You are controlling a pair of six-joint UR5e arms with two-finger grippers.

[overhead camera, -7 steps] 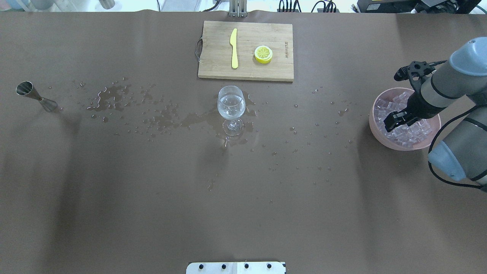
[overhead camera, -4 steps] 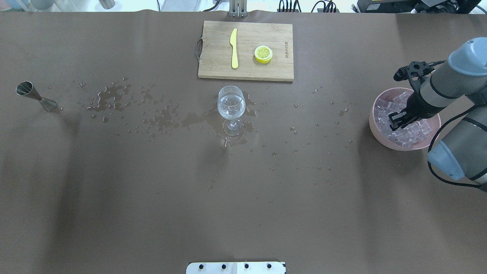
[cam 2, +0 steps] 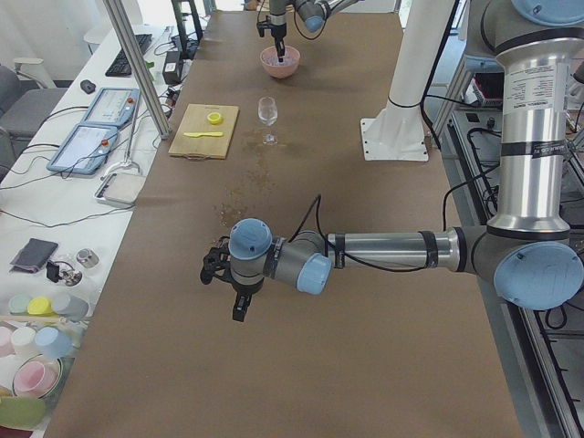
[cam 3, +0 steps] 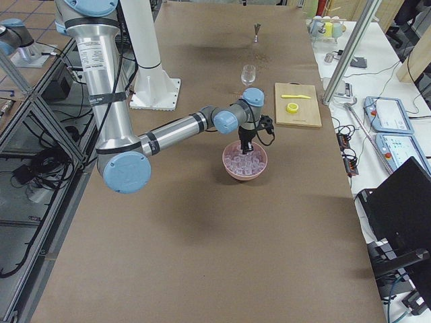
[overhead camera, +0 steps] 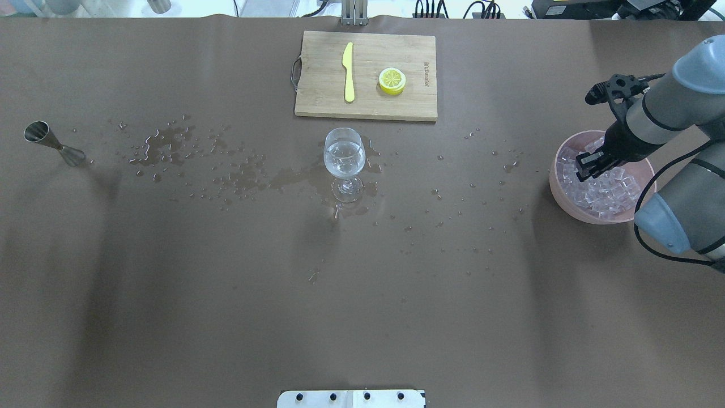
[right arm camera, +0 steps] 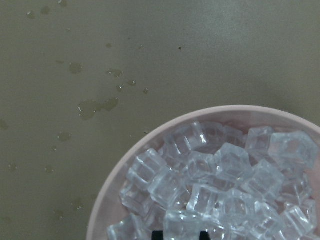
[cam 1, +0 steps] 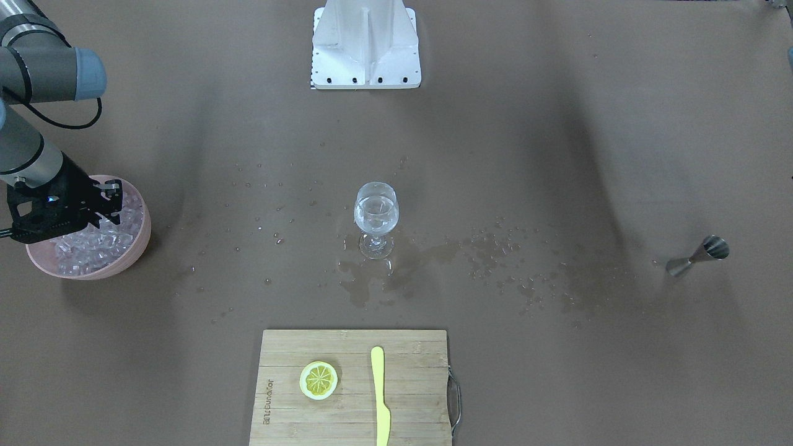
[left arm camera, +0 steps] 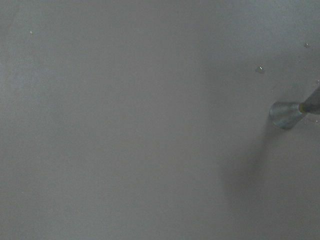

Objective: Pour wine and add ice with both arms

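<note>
A stemmed wine glass (overhead camera: 344, 156) stands mid-table with a little clear wine in its bowl. It is ringed by spilled drops. At the right, a pink bowl (overhead camera: 566, 195) holds a heap of clear ice cubes (right arm camera: 220, 180). My right gripper (overhead camera: 587, 166) hangs low over the ice. Its fingers are apart in the right wrist view, with a cube between the two tips (right arm camera: 157, 235). My left gripper (cam 2: 239, 312) shows only in the exterior left view, low over bare table, and I cannot tell its state.
A steel jigger (overhead camera: 54, 144) stands at the far left, also seen as the jigger (left arm camera: 287, 114) in the left wrist view. A wooden cutting board (overhead camera: 323, 102) at the back carries a yellow knife (overhead camera: 348, 71) and a lemon slice (overhead camera: 392, 80). A white bracket (cam 1: 365, 46) sits at the robot's edge.
My right gripper has moved from the bowl's near half toward its far side, staying over the ice. The glass, jigger and board have not moved.
</note>
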